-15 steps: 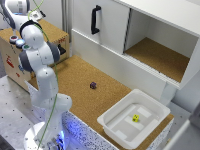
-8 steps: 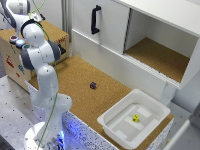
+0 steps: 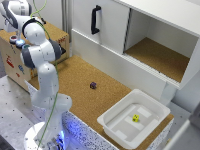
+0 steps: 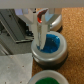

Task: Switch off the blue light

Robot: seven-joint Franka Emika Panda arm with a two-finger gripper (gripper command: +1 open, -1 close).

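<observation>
showing one arm (image 3: 42, 75) folded back over the wooden box (image 3: 30, 55) at the bench's far corner, on the exterior view's left. wrist view: pincer (image 4: 41, 31) clenched, fingertips together, directly above the blue light (image 4: 50, 46), a round button in a silver-grey collar; contact cannot be told. green button (image 4: 50, 79) just beside it. white tray (image 3: 135, 120) sits at the opposite bench end.

One robot arm (image 3: 40, 65) stands at the counter (image 3: 85, 87). One white tray (image 3: 132, 120) holds one yellow die (image 3: 135, 118); one dark die (image 3: 93, 85) lies on the cork. One cabinet door carries one black handle (image 3: 95, 19). The wrist view shows three round buttons: one red, one blue (image 4: 50, 44), one green (image 4: 50, 79).
</observation>
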